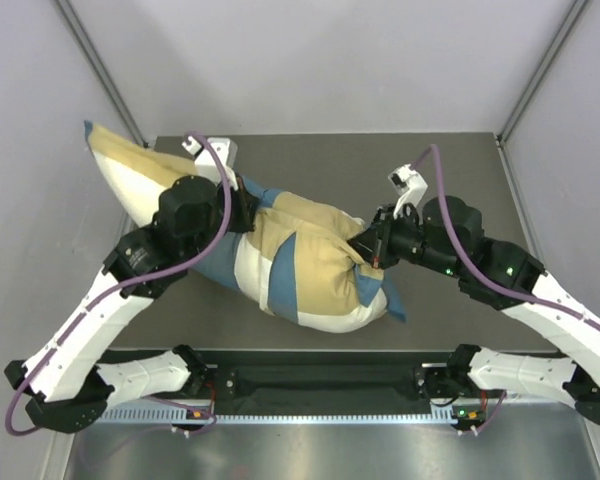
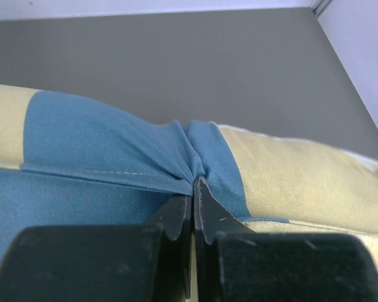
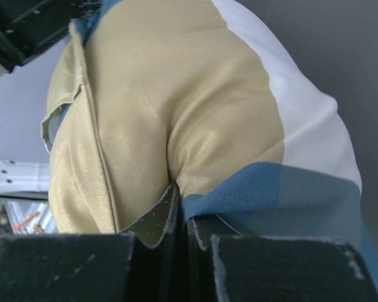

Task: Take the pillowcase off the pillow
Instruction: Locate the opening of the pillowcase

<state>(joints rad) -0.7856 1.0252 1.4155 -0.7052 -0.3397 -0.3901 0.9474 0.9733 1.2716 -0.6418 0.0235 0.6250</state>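
Observation:
The checked pillowcase [image 1: 310,255] in blue, tan and cream is held up stuffed and diagonal above the table, from the back left to the front right. The pillow is hidden inside it. My left gripper [image 1: 242,212] sits on the case's left middle. In the left wrist view its jaws [image 2: 194,189] are shut, and puckered blue fabric [image 2: 101,138] is pinched at their tips. My right gripper [image 1: 366,245] presses into the case's right end. In the right wrist view it [image 3: 181,195] is shut on a fold where tan cloth [image 3: 176,94] meets blue.
The grey table top [image 1: 380,170] is bounded by pale walls at the left, back and right. The case's far left corner [image 1: 105,145] sticks out past the table's left edge toward the wall. A black mounting rail [image 1: 320,385] runs along the near edge between the arm bases.

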